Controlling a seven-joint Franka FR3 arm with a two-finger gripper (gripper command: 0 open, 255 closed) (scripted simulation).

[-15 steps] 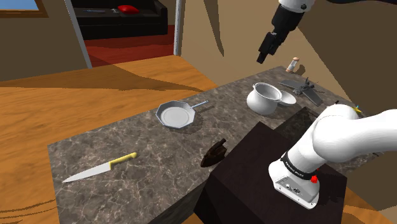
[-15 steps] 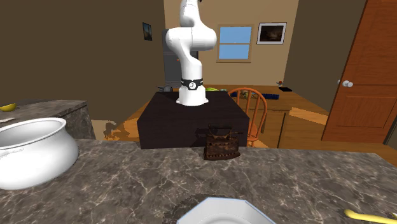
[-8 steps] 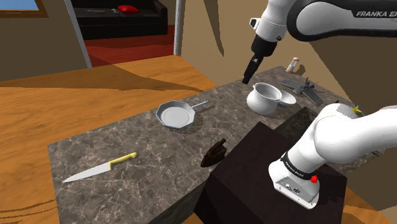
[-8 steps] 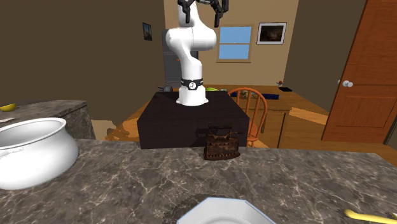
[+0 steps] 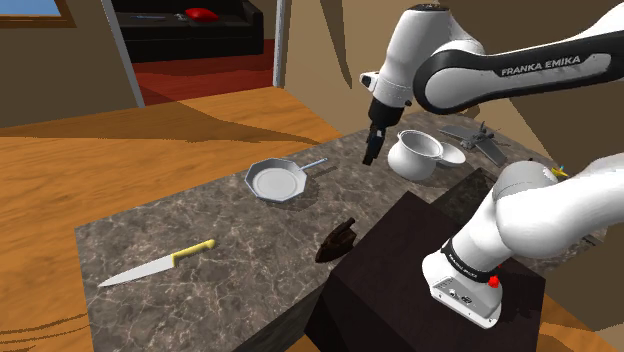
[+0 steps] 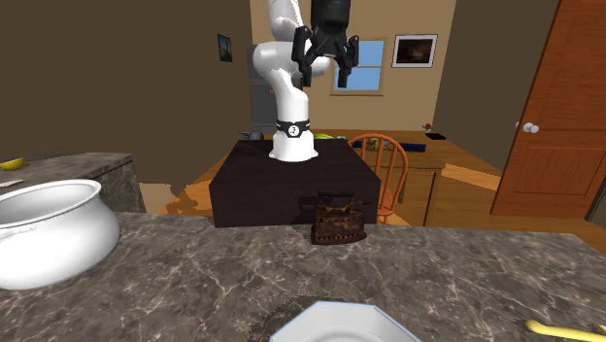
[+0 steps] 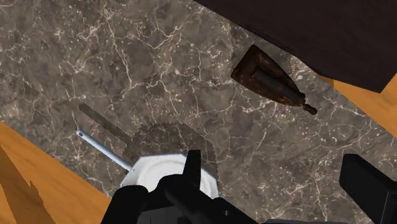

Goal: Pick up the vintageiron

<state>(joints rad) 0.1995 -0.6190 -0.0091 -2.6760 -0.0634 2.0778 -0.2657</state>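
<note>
While the black two-finger gripper (image 6: 326, 78) hangs wide open and empty, the rusty brown wedge-shaped iron (image 6: 338, 220) lies ungrasped, nothing yet done.

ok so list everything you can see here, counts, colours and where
iron: one, dark rusty brown, on the counter against the stand
pan: one, white-grey, mid counter
knife: one, grey blade and yellow handle, counter's end at the shoulder view's left
pot: one, white, far end of the counter
dark grey object: one, behind the pot, kind unclear
counter: one, dark with pale veins
chair: one, orange-brown, behind the stand
door: one, brown, second exterior view's right
stand: one, very dark box
arm: one, white with dark joints
end effector: one, black, open, above the counter between pan and pot
</note>
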